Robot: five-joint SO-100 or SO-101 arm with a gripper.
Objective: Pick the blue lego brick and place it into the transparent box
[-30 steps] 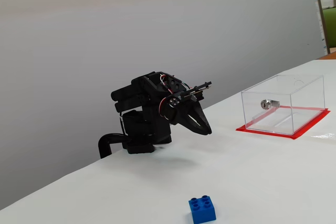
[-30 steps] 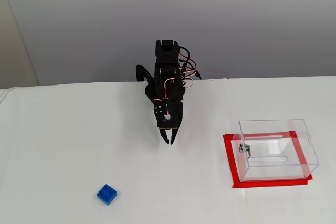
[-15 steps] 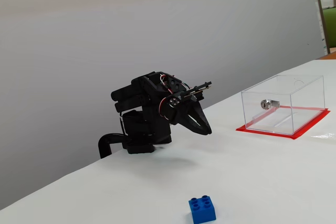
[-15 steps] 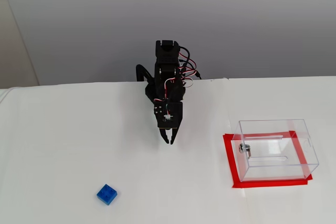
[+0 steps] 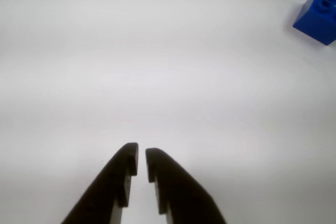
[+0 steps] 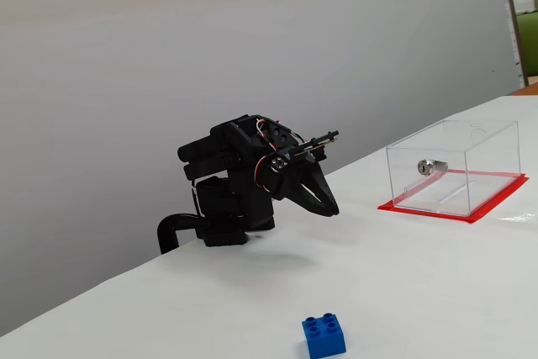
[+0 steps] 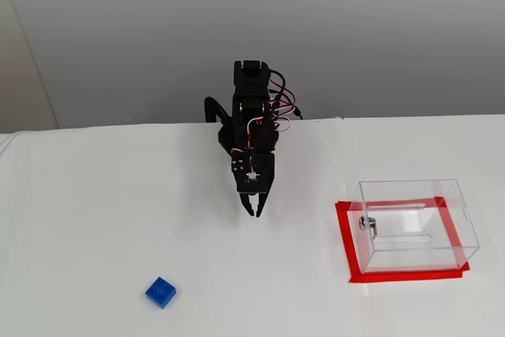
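Nothing changed across the last second: same folded pose of the arm, same spot for the brick and the box. By that, no reach begun yet; pick and place both still ahead, judging from the layout

Gripper nearly closed, only a thin slit between the tips in the wrist view, holding nothing; hangs tip-down above bare table close to the arm's base

In a fixed view, brick at about 7 o'clock from the gripper, well apart; box at about 3 to 4 o'clock, also well apart, on its red sheet, with the silver lock on the wall facing the arm. In another fixed view, brick studs-up near the bottom edge, gripper well behind it, box off at 3 o'clock

Hard to read: brick cut off by the right edge of the wrist view at about 2 o'clock, only part of its studs showing. Box absent from the wrist view. Open top or lid on the box: cannot tell through the clear plastic. Finger roots cropped by the bottom edge of the wrist view
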